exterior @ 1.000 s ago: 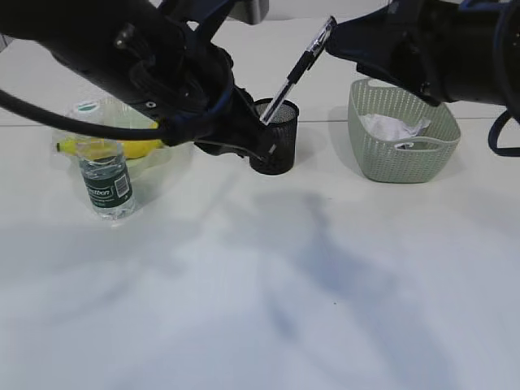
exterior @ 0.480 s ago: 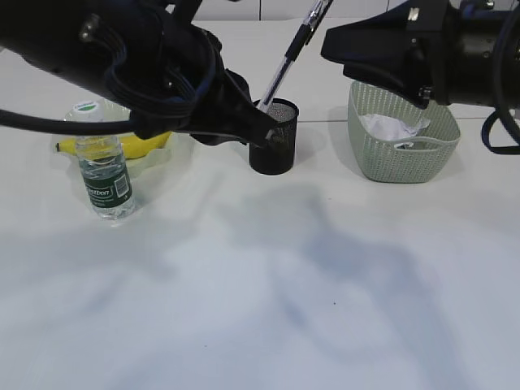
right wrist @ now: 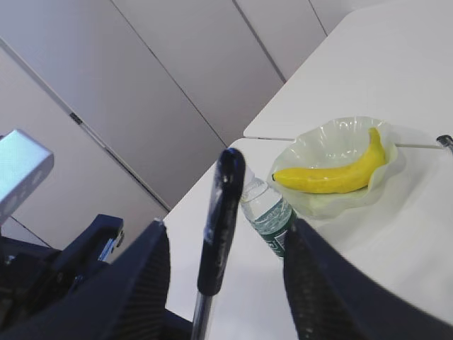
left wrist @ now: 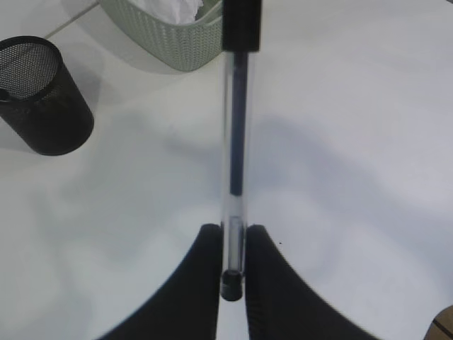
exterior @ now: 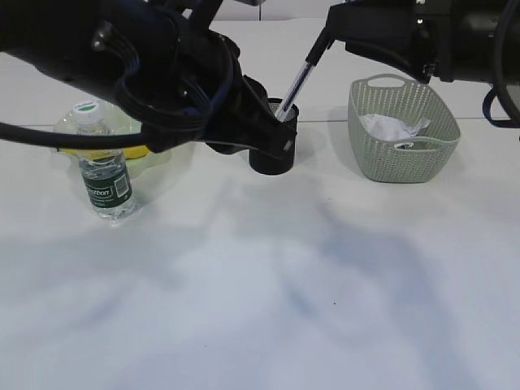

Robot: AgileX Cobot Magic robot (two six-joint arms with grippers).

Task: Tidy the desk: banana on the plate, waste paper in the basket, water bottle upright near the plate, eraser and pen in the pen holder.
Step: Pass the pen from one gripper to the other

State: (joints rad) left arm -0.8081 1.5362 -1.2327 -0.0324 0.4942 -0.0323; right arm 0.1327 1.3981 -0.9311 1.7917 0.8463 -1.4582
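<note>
pen hanging over the mesh cup, rest of the desk mostly sorted

the big plain white tabletop desk (exterior: 268, 301) takes up most of the exterior view. two black arms come in from the top corners. the left gripper (left wrist: 233, 265) has its dark fingers (left wrist: 205, 283) pinched together on the lower end of a clear-barrelled pen with a black grip (left wrist: 236, 142), and the pen runs straight out from between them in the left wrist view. in the exterior view that pen (exterior: 302, 81) slants over the rim of the black wire-mesh cylindrical pen holder (exterior: 272, 150); whether its tip is inside the cup i can't tell, the arm covers it. the right gripper (right wrist: 223, 262) has its two black fingers (right wrist: 315, 283) standing wide apart, with the pen's black end (right wrist: 221, 219) showing in the gap between them, touching neither as far as i can see.

next down in size: the sage green oval basket with perforated walls (exterior: 402, 134) sits right of the pen holder, crumpled white waste paper (exterior: 390, 126) inside it. the translucent pale green dish with a ruffled rim (right wrist: 340, 170) is on the left, the curved yellow banana (right wrist: 336, 173) lying in it. the small clear water bottle with white cap and dark green label (exterior: 104, 175) stands upright just beside the plate. can't spot the eraser anywhere.
</note>
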